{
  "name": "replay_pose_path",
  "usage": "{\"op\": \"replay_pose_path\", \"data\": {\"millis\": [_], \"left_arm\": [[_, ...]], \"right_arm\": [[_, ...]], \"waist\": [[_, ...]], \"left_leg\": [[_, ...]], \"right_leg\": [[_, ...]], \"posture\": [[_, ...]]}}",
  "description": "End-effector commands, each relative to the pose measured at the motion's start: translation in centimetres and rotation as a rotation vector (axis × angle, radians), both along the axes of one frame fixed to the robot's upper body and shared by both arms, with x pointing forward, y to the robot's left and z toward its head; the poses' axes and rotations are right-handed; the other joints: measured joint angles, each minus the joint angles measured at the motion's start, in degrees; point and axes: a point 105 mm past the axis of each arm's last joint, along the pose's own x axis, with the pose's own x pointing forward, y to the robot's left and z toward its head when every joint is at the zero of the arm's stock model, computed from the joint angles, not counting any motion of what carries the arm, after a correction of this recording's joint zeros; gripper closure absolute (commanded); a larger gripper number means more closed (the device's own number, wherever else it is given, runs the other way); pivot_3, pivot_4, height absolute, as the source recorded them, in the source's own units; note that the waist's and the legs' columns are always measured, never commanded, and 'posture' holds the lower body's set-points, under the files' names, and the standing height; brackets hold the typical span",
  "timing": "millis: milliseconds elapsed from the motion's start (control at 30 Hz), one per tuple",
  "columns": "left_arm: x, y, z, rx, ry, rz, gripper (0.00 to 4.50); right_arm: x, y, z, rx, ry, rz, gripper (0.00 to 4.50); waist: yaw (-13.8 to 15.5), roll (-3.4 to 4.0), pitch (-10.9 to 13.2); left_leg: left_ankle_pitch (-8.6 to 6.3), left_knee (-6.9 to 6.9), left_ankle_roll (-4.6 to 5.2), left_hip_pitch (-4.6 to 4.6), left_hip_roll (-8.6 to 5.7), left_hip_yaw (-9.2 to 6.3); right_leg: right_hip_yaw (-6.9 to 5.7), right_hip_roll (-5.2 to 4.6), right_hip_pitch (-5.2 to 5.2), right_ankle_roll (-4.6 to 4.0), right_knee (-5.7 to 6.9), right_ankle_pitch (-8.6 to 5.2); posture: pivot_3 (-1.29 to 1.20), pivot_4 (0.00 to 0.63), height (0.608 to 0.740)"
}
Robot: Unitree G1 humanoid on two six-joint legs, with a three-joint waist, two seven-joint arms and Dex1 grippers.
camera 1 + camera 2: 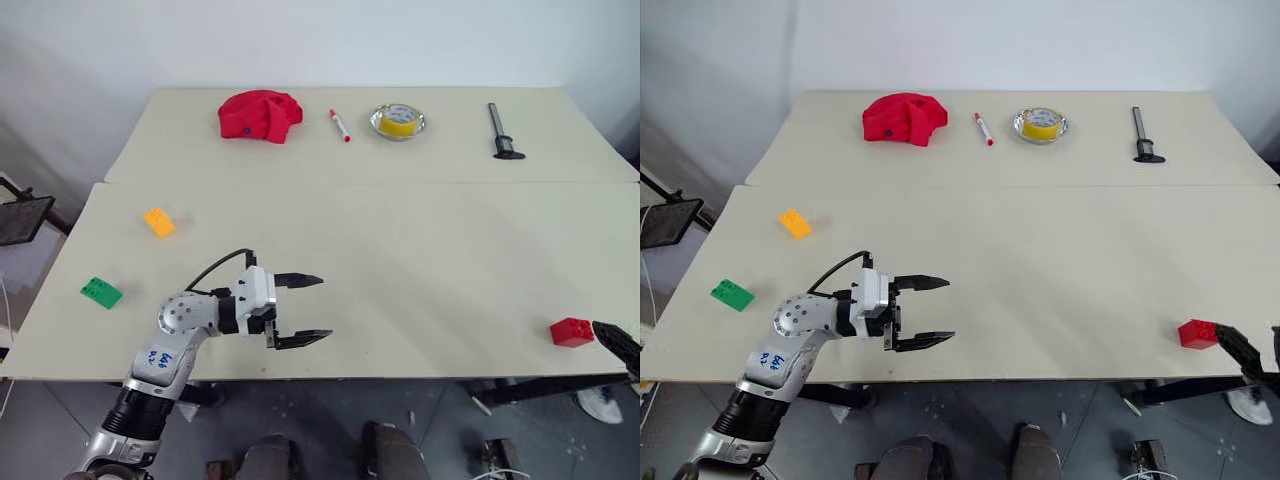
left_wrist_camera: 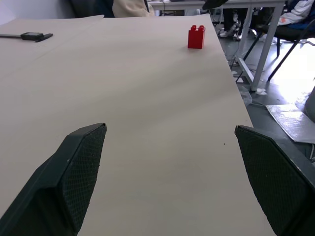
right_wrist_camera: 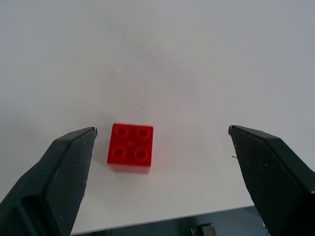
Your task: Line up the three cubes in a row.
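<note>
Surveying the table, we find nothing aligned: orange-yellow cube (image 1: 159, 221) and green cube (image 1: 101, 292) lie far left, red cube (image 1: 571, 331) far right. Left gripper (image 1: 301, 310) and right gripper (image 3: 162, 147) gape wide, empty.

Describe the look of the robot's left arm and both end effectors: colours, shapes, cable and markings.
The left arm has a silver-grey rounded joint, a black section lower down, blue handwritten marks on its casing and a black cable looping over the wrist. The left end effector has a white block bearing two black tapered fingers. The right end effector's black fingers have finely textured pads.
</note>
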Motion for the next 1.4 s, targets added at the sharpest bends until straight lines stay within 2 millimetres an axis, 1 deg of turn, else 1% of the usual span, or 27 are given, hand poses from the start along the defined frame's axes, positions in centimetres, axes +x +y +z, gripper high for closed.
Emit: {"op": "replay_pose_path", "data": {"millis": [33,100,233,333,367,433,600,633,667,700,733,767,800,833,867,900,933,1000,1033,1067,1200,1300,1400], "left_arm": [[-0.3,0.4,0.2,0.001,-0.02,0.007,0.05],[-0.5,0.6,0.1,0.004,-0.02,0.016,0.05],[-0.6,0.8,0.1,0.006,-0.02,0.036,0.05],[-0.7,1.0,0.1,0.008,-0.021,0.046,0.05],[-0.6,1.0,0.1,0.009,-0.022,0.049,0.0],[-0.6,1.3,0.2,0.011,-0.027,0.063,0.0],[-0.4,1.6,0.3,0.016,-0.038,0.081,0.0],[-0.3,1.7,0.4,0.016,-0.042,0.09,0.0],[-0.2,1.9,0.5,0.015,-0.046,0.103,0.0],[-0.2,2.4,0.5,0.014,-0.045,0.13,0.0],[-0.1,2.7,0.5,0.012,-0.044,0.148,0.0],[-0.2,3.0,0.4,0.014,-0.041,0.163,0.0],[-0.3,3.3,0.2,0.017,-0.037,0.177,0.0],[-0.5,3.7,-0.2,0.026,-0.03,0.194,0.0],[-0.7,3.9,-0.4,0.032,-0.025,0.206,0.0],[-0.7,4.1,-0.6,0.036,-0.022,0.213,0.0],[-0.9,4.3,-0.8,0.044,-0.018,0.224,0.0],[-1.3,4.6,-1.1,0.052,-0.013,0.251,0.0],[-1.4,4.8,-1.1,0.051,-0.011,0.266,0.0],[-1.5,4.9,-1.1,0.05,-0.012,0.277,0.0],[-1.6,5.1,-0.8,0.041,-0.017,0.313,0.0],[-1.8,5.2,-0.9,0.042,-0.017,0.327,0.0],[-1.6,5.7,-0.7,0.044,-0.026,0.355,0.0]], "right_arm": [[1.2,-0.2,-1.4,-0.004,0.104,-0.023,0.0],[1.9,-0.2,-2.5,0.007,0.155,-0.025,0.0],[2.6,-0.5,-3.3,0.017,0.179,-0.04,0.0],[2.7,-0.7,-4.0,-0.001,0.211,-0.041,0.0],[2.7,-0.7,-4.0,-0.006,0.212,-0.041,0.18],[3.1,-0.1,-3.9,0.003,0.195,-0.004,0.58],[3.8,1.3,-3.3,0.025,0.17,0.09,2.32],[4.4,2.0,-2.8,0.034,0.145,0.142,2.66],[5.3,3.3,-2.0,0.037,0.111,0.238,2.98],[6.5,6.4,-0.8,0.016,0.074,0.459,2.98],[7.0,8.5,-0.1,-0.002,0.06,0.617,2.98],[7.4,10.2,0.2,-0.041,0.056,0.756,2.98],[7.7,11.6,0.3,-0.075,0.057,0.877,2.98],[8.5,13.2,-0.1,-0.113,0.094,0.99,2.98],[9.1,14.2,-0.5,-0.145,0.127,1.07,2.98],[9.6,14.8,-0.7,-0.164,0.152,1.115,2.98],[10.3,16.2,-0.8,-0.204,0.154,1.21,2.98],[12.0,19.9,-1.3,-0.335,0.157,1.431,2.98],[12.5,21.1,-1.5,-0.385,0.175,1.502,2.98],[13.1,21.8,-1.7,-0.416,0.182,1.535,2.98],[14.5,23.3,-2.3,-0.496,0.161,1.594,2.98],[14.9,24.0,-2.6,-0.522,0.154,1.615,2.98],[14.9,24.7,-2.8,-0.475,0.146,1.627,2.98]], "waist": [[0.2,0.0,0.0],[0.3,0.0,0.0],[0.5,0.0,0.0],[0.4,0.0,0.0],[0.4,0.0,0.0],[0.3,0.0,0.0],[0.3,0.0,0.0],[0.3,0.0,0.0],[0.3,0.0,0.0],[0.1,0.0,0.0],[-0.5,0.0,0.0],[-1.2,0.03,0.0],[-1.3,0.03,0.0],[-1.6,-0.02,0.0],[-2.0,-0.07,0.0],[-2.1,-0.11,0.1],[-2.1,-0.18,0.1],[-2.2,-0.26,0.2],[-2.5,-0.26,0.2],[-2.6,-0.24,0.2],[-1.7,-0.28,0.1],[-1.6,-0.35,0.1],[-1.7,-0.38,0.1]], "left_leg": [[0.0,0.0,0.01,0.0,-0.01,0.02],[-0.01,0.01,0.02,-0.03,-0.02,0.05],[-0.01,0.04,0.02,-0.09,-0.05,0.03],[-0.01,0.04,0.02,-0.09,-0.04,0.04],[-0.01,0.04,0.02,-0.09,-0.05,0.04],[0.0,0.03,0.02,-0.08,-0.04,0.06],[-0.01,0.04,0.02,-0.08,-0.03,0.06],[-0.01,0.04,0.02,-0.08,-0.03,0.07],[-0.01,0.04,0.02,-0.08,-0.03,0.07],[-0.01,0.04,0.02,-0.08,-0.03,0.07],[-0.01,0.04,0.02,-0.05,-0.03,0.09],[-0.01,0.03,0.02,-0.02,-0.01,0.19],[-0.01,0.02,0.02,0.04,0.02,0.21],[-0.01,-0.01,0.02,0.05,0.04,0.17],[-0.02,-0.01,-0.01,0.08,0.09,0.16],[-0.02,-0.01,-0.03,0.07,0.11,0.16],[-0.02,-0.01,-0.03,0.04,0.09,0.13],[-0.02,0.02,-0.03,-0.05,0.08,0.07],[-0.02,0.06,-0.03,-0.05,0.08,0.1],[-0.02,0.06,-0.03,-0.1,0.04,0.11],[-0.03,0.1,-0.09,-0.31,0.04,-0.01],[-0.1,0.13,-0.18,-0.32,0.09,-0.04],[-0.07,0.14,-0.24,-0.23,0.13,-0.05]], "right_leg": [[0.0,0.0,0.0,0.01,-0.01,0.0],[0.0,0.0,0.0,0.02,-0.06,0.01],[-0.05,0.0,0.0,0.06,-0.09,0.03],[-0.06,0.02,0.01,0.08,-0.12,0.04],[-0.06,0.02,0.01,0.08,-0.12,0.04],[-0.06,0.02,0.0,0.09,-0.12,0.05],[-0.06,0.03,0.0,0.09,-0.12,0.05],[-0.05,0.03,0.0,0.09,-0.13,0.05],[-0.05,0.03,0.01,0.1,-0.14,0.05],[-0.05,0.04,0.01,0.1,-0.14,0.06],[-0.02,0.04,0.0,0.11,-0.14,0.06],[0.07,0.06,-0.02,0.11,-0.12,0.07],[0.09,0.07,-0.01,0.11,-0.1,0.07],[0.06,0.09,-0.01,0.11,-0.1,0.07],[0.04,0.14,0.0,0.11,-0.07,0.07],[0.04,0.14,-0.02,0.1,-0.06,0.07],[0.01,0.12,-0.02,0.1,-0.09,0.07],[-0.08,0.08,-0.05,0.11,-0.1,0.07],[-0.09,0.08,-0.07,0.12,-0.14,0.08],[-0.1,0.05,-0.08,0.12,-0.19,0.08],[-0.62,-0.03,-0.11,0.23,0.07,0.15],[-1.04,-0.04,-0.07,0.24,0.09,0.15],[-1.11,-0.03,0.06,0.22,0.1,0.14]], "posture": [[0.0,0.15,0.74],[0.0,0.15,0.74],[0.0,0.15,0.74],[0.0,0.15,0.74],[0.0,0.15,0.74],[0.0,0.15,0.74],[0.0,0.15,0.74],[0.0,0.15,0.74],[0.0,0.15,0.74],[0.0,0.15,0.74],[0.0,0.15,0.74],[0.0,0.15,0.74],[0.0,0.15,0.74],[0.0,0.15,0.74],[0.0,0.15,0.74],[0.0,0.15,0.74],[0.0,0.15,0.74],[0.0,0.15,0.74],[0.0,0.15,0.74],[0.0,0.15,0.74],[0.0,0.15,0.74],[0.0,0.15,0.74],[0.0,0.15,0.74]]}}
